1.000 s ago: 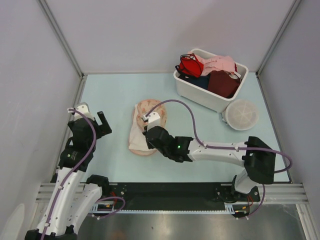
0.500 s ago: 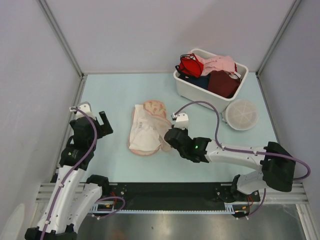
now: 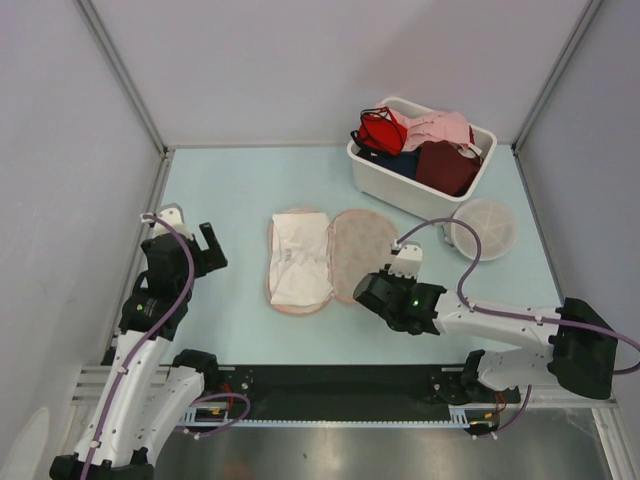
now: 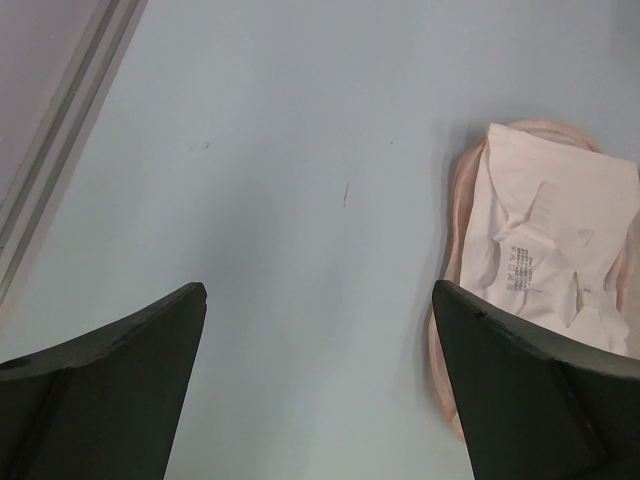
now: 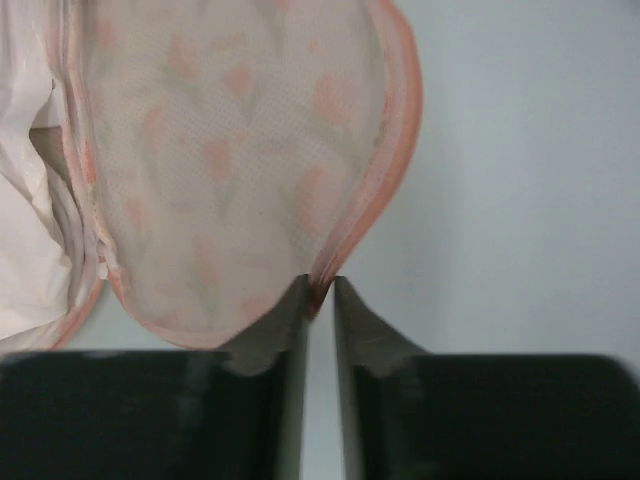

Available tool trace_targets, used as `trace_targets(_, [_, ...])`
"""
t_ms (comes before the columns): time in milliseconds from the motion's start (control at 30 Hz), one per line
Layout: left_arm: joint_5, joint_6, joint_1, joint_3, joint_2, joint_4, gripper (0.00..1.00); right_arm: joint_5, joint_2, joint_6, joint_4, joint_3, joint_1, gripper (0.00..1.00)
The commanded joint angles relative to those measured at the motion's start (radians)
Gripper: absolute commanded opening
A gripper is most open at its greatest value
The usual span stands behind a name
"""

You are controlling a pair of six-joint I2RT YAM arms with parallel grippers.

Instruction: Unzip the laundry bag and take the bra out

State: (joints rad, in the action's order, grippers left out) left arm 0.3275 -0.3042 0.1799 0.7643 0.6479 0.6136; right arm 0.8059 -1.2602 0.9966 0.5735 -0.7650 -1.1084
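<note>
The laundry bag (image 3: 362,255) lies opened flat in the middle of the table, its mesh-lined flap spread to the right. The white bra (image 3: 300,260) rests folded on the bag's left half. My right gripper (image 3: 370,290) is at the flap's near edge. In the right wrist view the jaws (image 5: 320,285) stand a narrow crack apart, with the flap's pink rim (image 5: 345,250) still between the tips. The bra's edge (image 5: 25,230) shows at the left. My left gripper (image 3: 205,245) hangs wide open and empty left of the bag, with the bra (image 4: 550,230) off to its right.
A white bin (image 3: 400,190) at the back right holds a red bra (image 3: 380,130), a pale pink garment (image 3: 440,128) and dark maroon cloth (image 3: 445,165). A round white mesh disc (image 3: 483,228) lies beside the bin. Enclosure walls close off the left, back and right.
My right gripper pulled the bag's top flap over to the right, laying it flat and uncovering the white bra. Its jaws have parted slightly. The left arm has stayed put.
</note>
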Motion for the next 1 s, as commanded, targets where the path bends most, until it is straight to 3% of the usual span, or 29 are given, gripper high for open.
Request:
trace_targets(0, [-0.021, 0.022, -0.010, -0.010, -0.002, -0.029, 1.00, 0.107, 0.088, 0.143, 0.162, -0.002, 0.002, 0.37])
trace_targets(33, [-0.024, 0.022, -0.010, -0.010, -0.001, -0.031, 0.99, 0.114, 0.102, 0.145, 0.175, -0.002, 0.002, 0.56])
trace_targets(133, [-0.022, 0.022, -0.010, -0.010, -0.007, -0.031, 1.00, 0.137, 0.154, 0.120, 0.203, -0.020, 0.002, 0.79])
trace_targets(300, [-0.027, 0.024, -0.010, -0.011, -0.014, -0.031, 1.00, 0.125, 0.200, -0.051, 0.123, -0.078, 0.002, 0.84])
trace_targets(333, [-0.027, 0.024, -0.010, -0.011, -0.014, -0.031, 1.00, 0.110, 0.200, -0.153, 0.089, -0.086, 0.005, 0.84])
trace_targets(533, [-0.031, 0.023, -0.010, -0.013, -0.017, -0.034, 1.00, -0.060, 0.102, -0.375, -0.138, -0.199, 0.016, 0.86])
trace_targets(700, [-0.044, 0.028, -0.010, -0.014, -0.025, -0.035, 1.00, -0.223, -0.132, -0.484, -0.242, -0.341, 0.027, 0.87])
trace_targets(967, [-0.067, 0.030, -0.010, -0.017, -0.030, -0.041, 1.00, -0.398, -0.510, -0.506, -0.261, -0.632, 0.048, 0.89])
